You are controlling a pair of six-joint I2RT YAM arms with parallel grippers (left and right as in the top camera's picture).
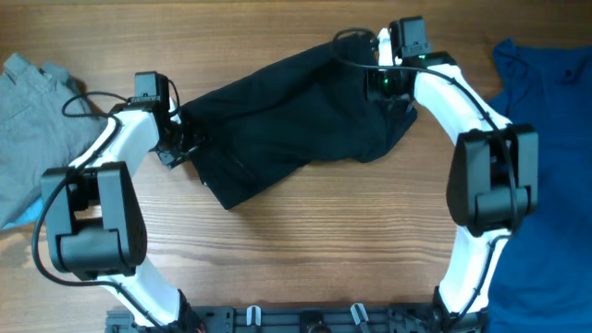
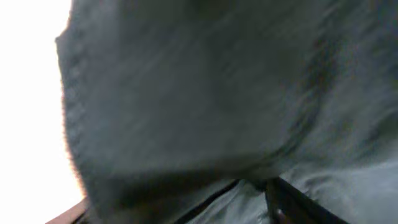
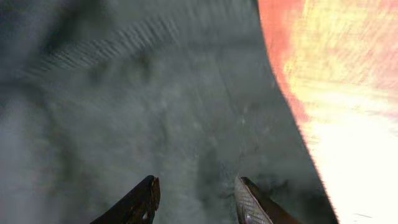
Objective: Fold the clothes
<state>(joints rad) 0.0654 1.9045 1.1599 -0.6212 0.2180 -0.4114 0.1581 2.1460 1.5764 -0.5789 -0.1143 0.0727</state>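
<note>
Diagonally, the black garment [image 1: 296, 116] runs lower-left to upper-right; right pincer [image 3: 196, 190] spread, left pincer [image 1: 180, 143] state untellable.

Three garments: black garment [image 1: 296, 120], grey garment [image 1: 32, 102], blue garment [image 1: 546, 148]. Two arms: left arm [image 1: 116, 153], right arm [image 1: 467, 106].

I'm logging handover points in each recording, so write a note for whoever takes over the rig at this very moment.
Left pincer: at the left end of the black garment. Fabric fills its camera, so open or shut cannot be told.
Right pincer: open, fingers apart over the garment's upper right part.
Things: the black garment lies rumpled across the middle of the table. A gray garment lies at the left edge and a blue garment at the right edge.
Done: no neat fold shows yet.
Left: fold the black garment, then probably the gray and blue ones.
</note>
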